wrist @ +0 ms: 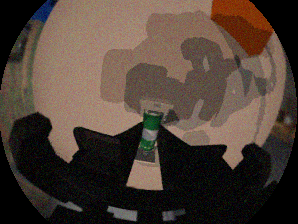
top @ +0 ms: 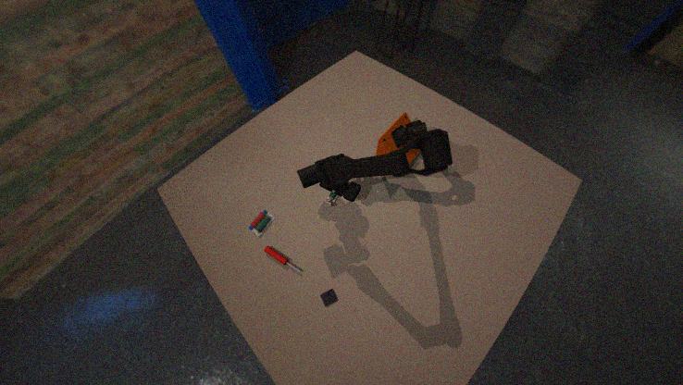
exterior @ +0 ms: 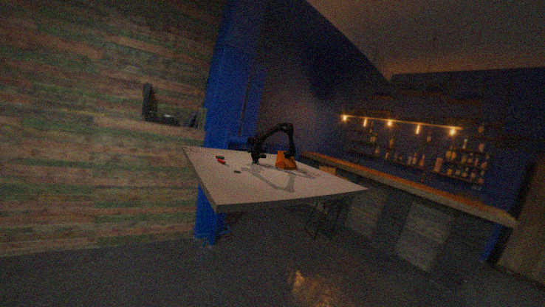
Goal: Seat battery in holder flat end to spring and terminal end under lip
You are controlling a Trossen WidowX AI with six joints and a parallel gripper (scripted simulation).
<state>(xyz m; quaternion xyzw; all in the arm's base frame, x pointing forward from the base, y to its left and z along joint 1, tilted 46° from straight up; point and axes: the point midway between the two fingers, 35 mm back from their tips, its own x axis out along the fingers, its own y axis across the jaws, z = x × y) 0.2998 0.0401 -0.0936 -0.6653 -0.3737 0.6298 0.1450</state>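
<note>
From where I stand, the gripper (top: pixel 333 192) (exterior: pixel 255 161) (wrist: pixel 149 125) is nearly closed, its fingers pinching a green battery (top: pixel 332 194) (wrist: pixel 151 120) with a pale band. The battery is held over the bare counter, away from what I take to be the holder (top: pixel 332 201) (wrist: pixel 159 105), a small dark square on the counter (top: pixel 382 287) (exterior: pixel 244 190) (wrist: pixel 75 65); which end will meet the spring, I cannot tell

I judge the seating is yet to begin: the next move wants the battery carried to the holder, then the flat end eased against the spring, the terminal end lowered under the lip without forcing, then the fingers opened and lifted straight away

Farther off lie a two-coloured pack (top: pixel 261 222) (exterior: pixel 219 156) and, beside it, a red screwdriver (top: pixel 276 254) (exterior: pixel 221 161)
</note>
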